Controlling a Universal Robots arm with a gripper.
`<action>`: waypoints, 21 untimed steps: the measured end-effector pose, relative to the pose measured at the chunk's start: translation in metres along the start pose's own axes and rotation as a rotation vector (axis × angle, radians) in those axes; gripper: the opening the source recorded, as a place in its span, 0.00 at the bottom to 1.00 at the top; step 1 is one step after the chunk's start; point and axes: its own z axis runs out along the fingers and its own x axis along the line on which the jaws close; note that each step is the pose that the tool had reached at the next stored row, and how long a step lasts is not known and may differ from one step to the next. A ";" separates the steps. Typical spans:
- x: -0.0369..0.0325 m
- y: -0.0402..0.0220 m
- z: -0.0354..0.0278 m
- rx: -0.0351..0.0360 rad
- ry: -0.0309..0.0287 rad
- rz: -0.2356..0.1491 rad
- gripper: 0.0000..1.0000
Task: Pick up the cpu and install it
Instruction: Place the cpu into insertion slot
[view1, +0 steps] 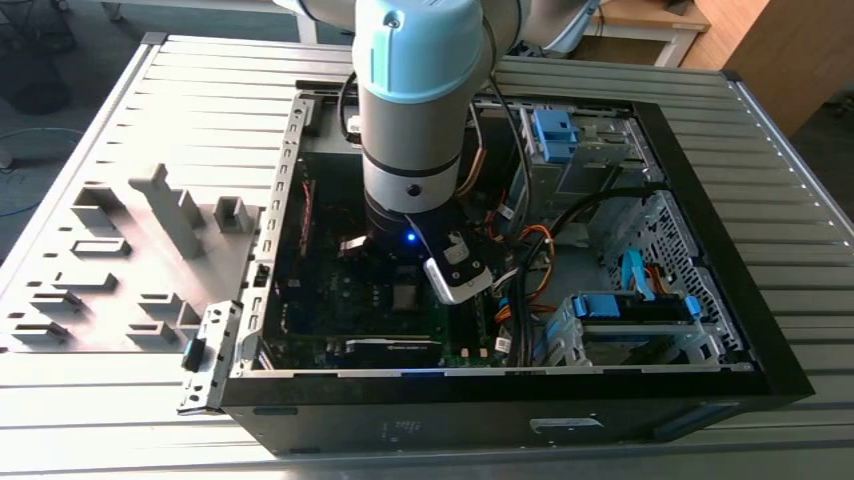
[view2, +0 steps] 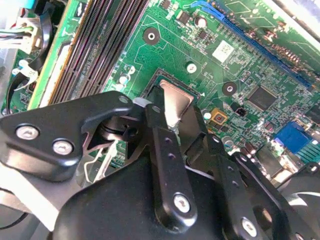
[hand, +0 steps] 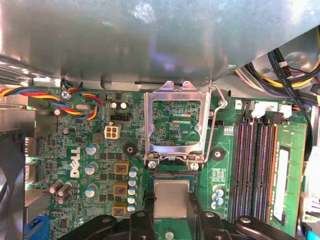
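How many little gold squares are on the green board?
3 gold squares show in the first wrist view, lined up on the green board beside the cpu: one, the next, the last. The gripper may hide more.

The cpu (view2: 176, 102) — partly hidden behind the gripper (view2: 172, 122).

The cpu (view2: 176, 101), pinched between the fingertips of the gripper (view2: 175, 119)

A small flat square chip with a dull silver metal top, catching a pale sheen in both wrist views; it lies level, top face up, its edges square to the dark socket (hand: 170, 176) beneath it; one finger (view2: 156, 117) presses on either opposite side, the free edge pointing away from the palm; whether it is fully seated or held just above the socket cannot be told; in the first wrist view it (hand: 171, 199) sits just ahead of the gripper (hand: 172, 212).
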 end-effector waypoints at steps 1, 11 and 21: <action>0.0000 0.0012 -0.0001 0.0001 0.0001 0.000 0.38; -0.0002 0.0066 0.0004 0.0008 0.0001 0.003 0.38; -0.0008 0.0067 0.0017 0.0134 0.0005 0.004 0.38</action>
